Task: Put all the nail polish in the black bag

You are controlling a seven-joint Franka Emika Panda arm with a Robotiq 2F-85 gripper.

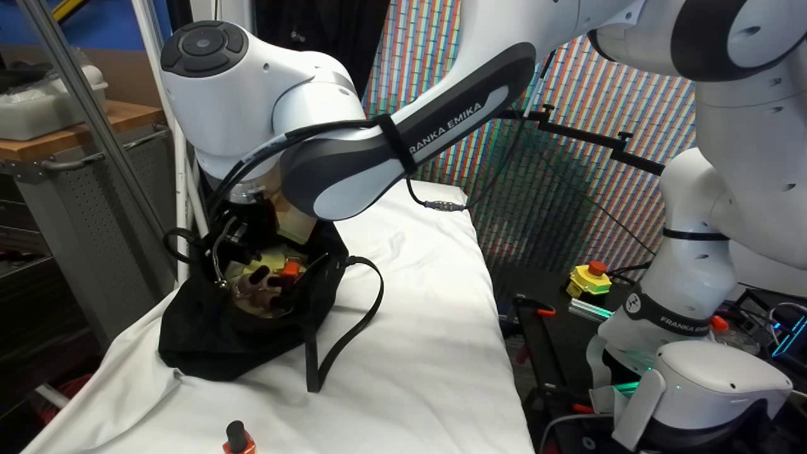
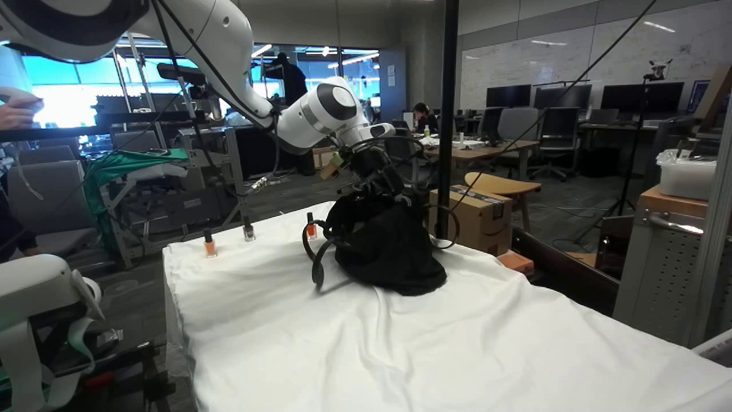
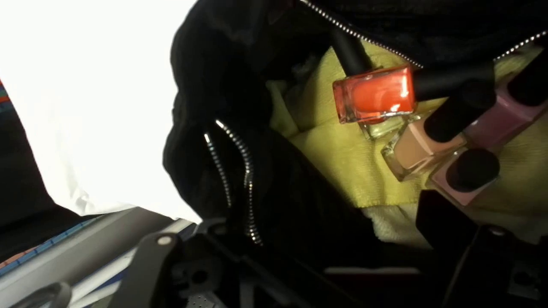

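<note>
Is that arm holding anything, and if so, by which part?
Nothing is held: the tool is wide open, and the orange-red bottle lies clear of it, inside the black bag.

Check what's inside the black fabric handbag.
An orange glass nail polish bottle, peach bottle, pink bottle and mauve bottle, over yellow fabric. The orange one partly covers another bottle; anything beneath the fabric is hidden.

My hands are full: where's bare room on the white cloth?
In an exterior view, the white cloth is bare from the black bag to the picture's bottom, and from its straps to the left edge. Crowded: the bag's mouth (gripper, several bottles) and the far edge (orange bottle, dark bottle, red bottle).
</note>
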